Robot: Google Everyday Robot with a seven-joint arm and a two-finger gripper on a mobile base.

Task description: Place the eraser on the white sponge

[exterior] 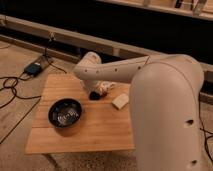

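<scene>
Surface: a light wooden tabletop (100, 130) carries everything; my arm (165, 100) crosses it from the right and hides its far right part.
Gripper: my gripper (96, 93) is well above the middle of the surface, below the wrist housing, just left of the white sponge.
Gripper state: I cannot tell how the gripper stands; the wrist covers it.
Eraser: a small dark block, the eraser (93, 95), shows at the gripper's tip, well above the surface; whether it is gripped or merely touched I cannot tell.
White sponge: the white sponge (120, 101), a flat cream pad, lies just right of the gripper, apart from the eraser.
Bowl: a round black bowl (65, 112) sits well left and nearer the front edge, out of the path.
Step in hand, as I judge it: carry the eraser rightward to the pad.
Doing it well: stay high enough to clear the pad's edge, centre the block over it, lower until it rests flat, then let go.
</scene>
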